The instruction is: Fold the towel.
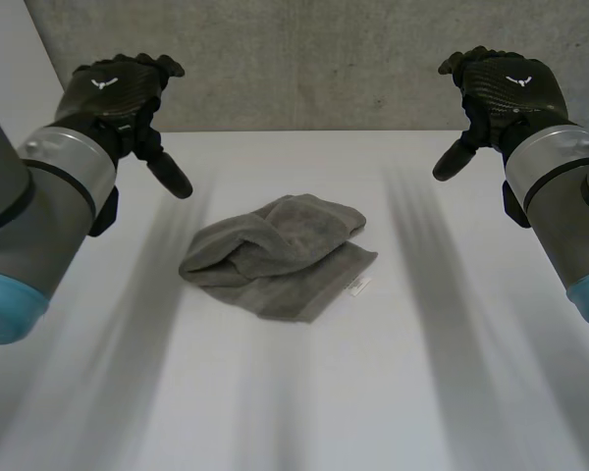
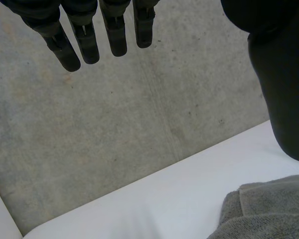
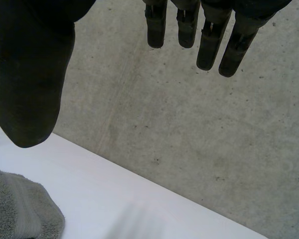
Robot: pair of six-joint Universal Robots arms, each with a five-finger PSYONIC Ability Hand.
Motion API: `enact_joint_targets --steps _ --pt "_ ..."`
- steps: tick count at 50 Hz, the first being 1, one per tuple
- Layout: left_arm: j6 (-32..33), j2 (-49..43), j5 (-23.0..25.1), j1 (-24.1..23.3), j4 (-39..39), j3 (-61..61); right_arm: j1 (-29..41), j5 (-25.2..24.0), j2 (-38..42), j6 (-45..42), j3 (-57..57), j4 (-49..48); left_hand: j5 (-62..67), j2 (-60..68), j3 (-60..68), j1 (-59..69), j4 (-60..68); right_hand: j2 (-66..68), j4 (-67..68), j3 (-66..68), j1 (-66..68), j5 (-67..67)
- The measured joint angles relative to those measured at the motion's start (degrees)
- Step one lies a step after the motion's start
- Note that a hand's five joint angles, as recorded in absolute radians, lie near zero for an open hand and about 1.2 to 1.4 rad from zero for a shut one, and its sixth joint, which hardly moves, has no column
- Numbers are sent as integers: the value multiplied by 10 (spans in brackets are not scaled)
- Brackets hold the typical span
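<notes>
Bench (image 1: 393,392): white, flat, reaching back to the wall; it carries one item.
Wall (image 1: 324,59): bare grey concrete, standing behind the far edge of the bench.
Left arm (image 1: 39,206): grey with a light-blue cap, entering on the robot's left and raised above the bench.
Right arm (image 1: 569,196): same build, entering on the robot's right and raised to a similar height.
Towel (image 1: 275,255): grey terry cloth, unfolded, lying in a loose crumpled heap about mid-bench, between the two arms and nearer the far edge. The far part is bunched into rolls. A flatter hemmed part spreads toward the robot on its right side. Nothing touches it.
Left hand (image 1: 118,93): black, held in the air to the left of the towel and well apart from it. In the left wrist view the fingers (image 2: 117,35) hang straight, the thumb (image 2: 284,89) stands wide of them, and nothing is in the grasp.
Right hand (image 1: 501,93): black, held in the air to the right of the towel and well apart from it. The fingers (image 3: 209,47) are straight, the thumb (image 3: 27,89) is spread away, and the hand is empty.
Tag (image 1: 357,287): small and white, at the hemmed edge of the towel, lying on the bench.
</notes>
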Motion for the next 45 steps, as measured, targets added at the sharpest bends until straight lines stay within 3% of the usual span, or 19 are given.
enact_joint_targets --steps 9,18,20,25,28,36,45 --pt "19 -107 29 0 100 -18 5 -3 2 0 2 -1 0 0 0 0 0 0 0 0 0 0" --pt "88 -239 68 -6 168 -21 10 -7 9 -5 7 -1 17 20 23 15 16 0 0 0 0 0" --pt "97 -257 70 -8 176 -17 10 -9 11 -6 7 -1 84 80 88 85 80 0 0 0 0 0" --pt "105 -284 71 -20 188 -9 9 -18 15 -8 8 -1 498 497 511 510 509 0 0 0 0 0" --pt "103 -274 69 -31 187 -13 7 -23 15 -8 9 0 624 624 637 617 627 0 0 0 0 0" --pt "94 -171 68 -69 180 -102 1 -37 13 -16 7 4 639 631 652 620 632 0 0 0 0 0" --pt "94 -48 93 -158 187 -284 -1 -72 10 -71 0 20 641 633 654 620 632 0 0 0 0 0"
